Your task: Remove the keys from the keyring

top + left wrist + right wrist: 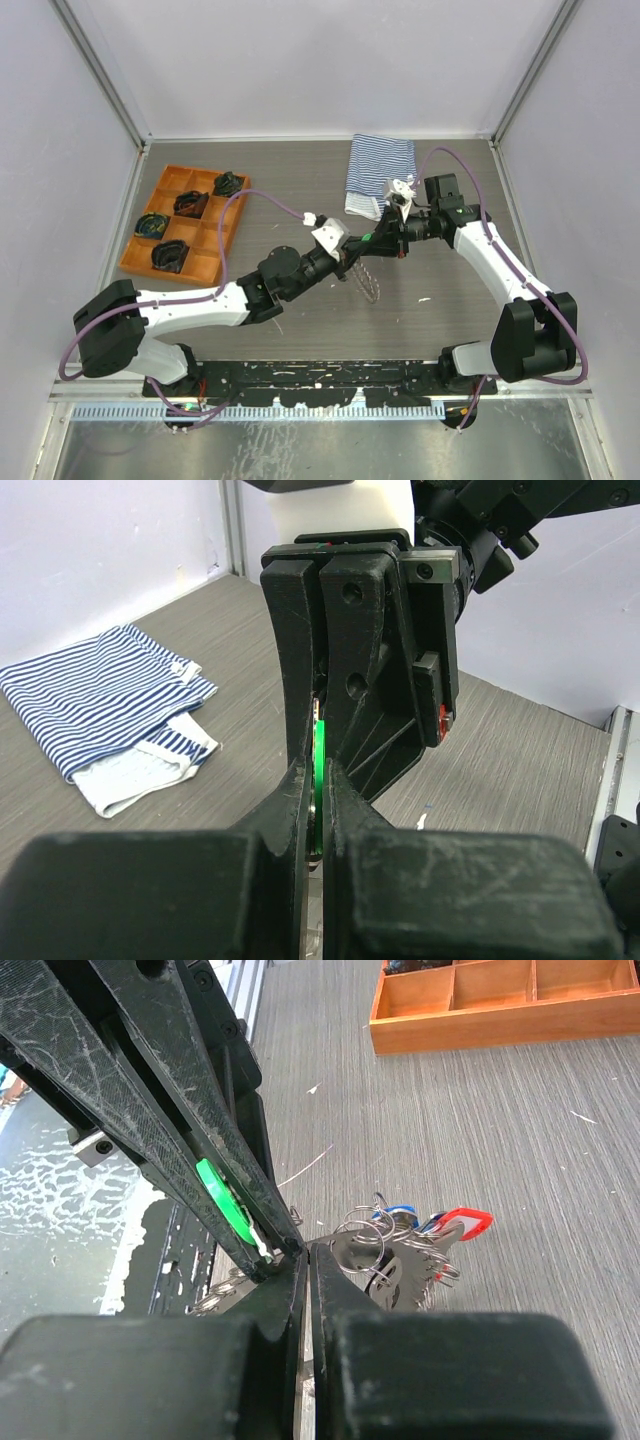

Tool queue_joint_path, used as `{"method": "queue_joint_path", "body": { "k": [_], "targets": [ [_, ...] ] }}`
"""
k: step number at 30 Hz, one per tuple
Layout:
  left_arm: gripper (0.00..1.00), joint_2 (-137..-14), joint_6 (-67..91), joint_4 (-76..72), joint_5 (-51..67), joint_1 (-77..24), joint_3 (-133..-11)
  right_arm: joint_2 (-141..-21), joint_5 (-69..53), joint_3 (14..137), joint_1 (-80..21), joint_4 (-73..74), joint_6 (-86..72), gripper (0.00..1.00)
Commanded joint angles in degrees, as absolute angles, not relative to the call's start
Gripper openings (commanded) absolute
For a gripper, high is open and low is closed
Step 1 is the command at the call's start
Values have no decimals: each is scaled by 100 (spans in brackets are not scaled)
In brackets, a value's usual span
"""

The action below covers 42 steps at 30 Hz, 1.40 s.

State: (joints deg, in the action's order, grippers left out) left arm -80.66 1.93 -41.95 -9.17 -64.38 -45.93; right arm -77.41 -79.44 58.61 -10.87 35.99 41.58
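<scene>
Left gripper (318,780): clenched hard on the green key (222,1198). The bright head is sandwiched flat between its pads at centre frame in the left wrist view.
Right gripper (306,1260): clamped tight too, nose to nose with the left one. What sits between its pads I can't make out.
Keyring (365,1235): held up off the table (520,1140) right at the two sets of fingertips, lower middle of the right wrist view. Its braided cord (368,280) dangles just below centre in the top view.
Other keys (400,1245): bunched on the rings, red head (465,1222) and blue head (400,1212) poking out to the right.
Slip risk: the green head is smooth, thin plastic. I'd say a sideways tug could slide it out of the pads, and the whole bunch drops.
Jam risk: pull straight apart without working the key round the ring's coil and it likely binds. The ring twists and nothing comes free.
Collision risk: the fingertips are crowded together, so any rotation may knock one gripper against the other and loosen both holds.
Tangle risk: the loose cord swings under the hands and could snag the other keys.
Bystanders: orange tray (140,262) at left and striped cloth (90,700) at upper centre, both well clear.
</scene>
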Motion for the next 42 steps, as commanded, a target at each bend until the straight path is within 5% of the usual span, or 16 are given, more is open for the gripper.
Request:
{"method": "queue_joint_path", "body": {
  "k": [1,23,42],
  "targets": [
    [0,-8050,311,-4730,-649,-6408,-4790,-7736,-8261,6022,-1332,3532,4126,2],
    [0,-7656,322,-4824,-655,-6251,-4449,-7666,-8078,5392,-1150,944,885,1],
    [0,-7445,730,-5110,-1357,-6122,-4144,-7577,-7741,5212,-1105,369,226,1]
  ]
}}
